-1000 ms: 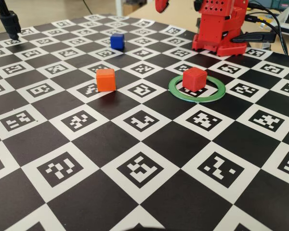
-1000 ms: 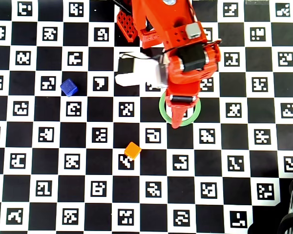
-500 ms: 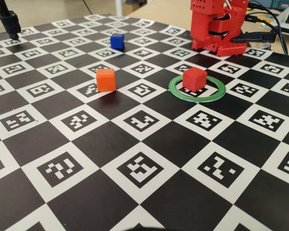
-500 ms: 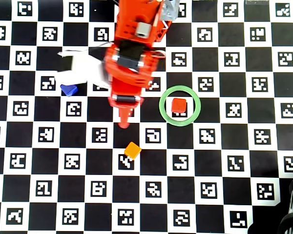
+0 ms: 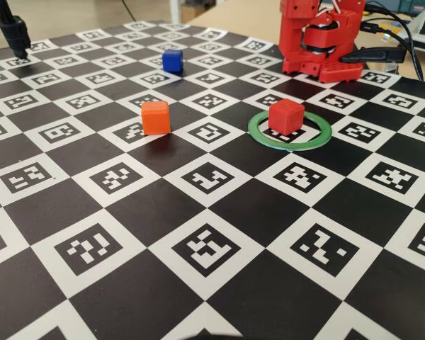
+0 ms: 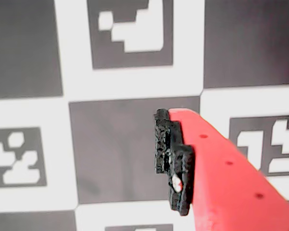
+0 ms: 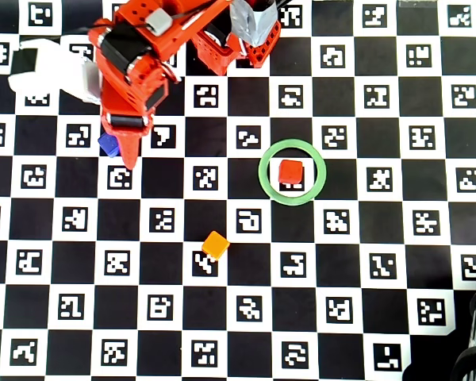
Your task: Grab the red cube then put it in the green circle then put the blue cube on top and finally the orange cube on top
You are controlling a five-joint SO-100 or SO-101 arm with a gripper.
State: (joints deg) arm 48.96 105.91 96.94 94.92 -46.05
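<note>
1. Fixed view: small matte red cube [image 5: 286,116] sits inside the thin flat green ring [image 5: 290,130], at about its centre, flat on the checkerboard worktop [image 5: 219,283]. Judged as first step done: it is the base for the stack. Small deep-blue cube [image 5: 172,61] is far back, well apart from the ring; small bright orange cube [image 5: 156,117] sits to the left of the ring, apart from it. Both untouched, free on all sides. Only the red arm base [image 5: 319,39] shows, no hand.

2. Wrist view: red finger with black pad [image 6: 176,163] over a dark square. No cube in frame, nothing gripped. Second finger out of frame, so can't tell apart or together.

3. Overhead view: hand [image 7: 128,159] points down-frame, tip just beside the blue cube's visible corner, arm covering most of it. Likely lining up for the blue cube, next in the stack. Jaw gap unreadable here too.
</note>
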